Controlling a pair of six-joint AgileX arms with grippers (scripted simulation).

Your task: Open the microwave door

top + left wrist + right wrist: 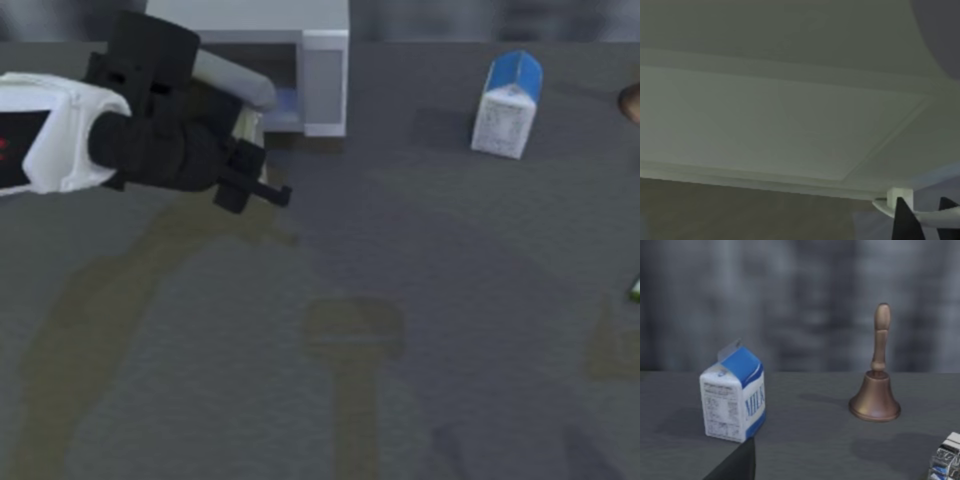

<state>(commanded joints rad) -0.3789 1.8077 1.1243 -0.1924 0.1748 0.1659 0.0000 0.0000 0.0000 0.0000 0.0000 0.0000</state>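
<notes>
While the left claw (262, 190) is working at the counter's (400, 300) far left, the microwave (300, 70) is sitting at the far edge with the microwave door (780, 130) swinging partly out. In the left wrist view, the fingertips (902, 220) are straddling the slim white handle (920, 212), seemingly clenching it. The door is likely rigid, light and hinged; the smooth bar is the proper hold. The top view is hiding that grip. The right wrist view is showing the bell (876, 390) to the right of the milk carton (734, 400); a fingertip of the right claw is appearing.
</notes>
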